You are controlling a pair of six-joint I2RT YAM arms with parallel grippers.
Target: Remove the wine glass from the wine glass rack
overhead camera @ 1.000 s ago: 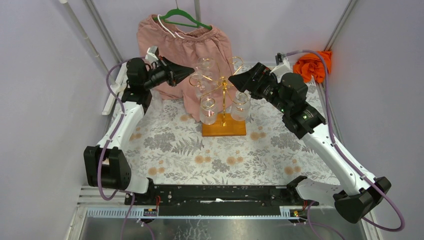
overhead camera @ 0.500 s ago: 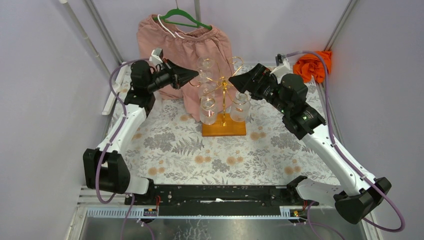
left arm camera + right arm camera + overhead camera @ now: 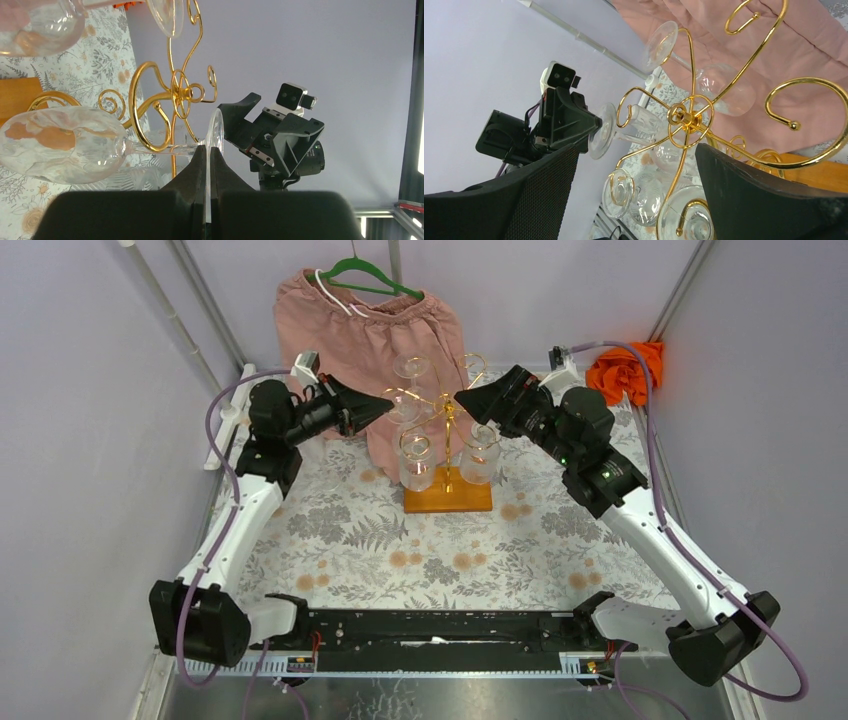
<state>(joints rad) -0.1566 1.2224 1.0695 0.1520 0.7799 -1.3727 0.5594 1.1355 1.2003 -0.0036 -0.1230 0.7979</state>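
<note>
The gold wire wine glass rack (image 3: 447,430) stands on its orange-brown wooden base (image 3: 448,500) at the back centre. Several clear wine glasses hang upside down from its curled arms. My left gripper (image 3: 388,400) is shut on the thin round foot (image 3: 216,131) of one wine glass (image 3: 60,145), whose stem is out of its gold curl. My right gripper (image 3: 460,398) is open, with its fingers on either side of the rack's top hub (image 3: 684,117) and not touching it. The right wrist view shows the left gripper (image 3: 591,127) pinching that foot (image 3: 603,131).
Pink shorts on a green hanger (image 3: 375,280) hang right behind the rack. An orange cloth (image 3: 625,370) lies at the back right. Other glasses hang at the front left (image 3: 415,460) and front right (image 3: 482,452) of the rack. A floral cloth (image 3: 440,550) covers the table.
My left gripper has moved a little towards the front and now sits on the glass foot. Its arm has swung left. The right arm has hardly moved.
</note>
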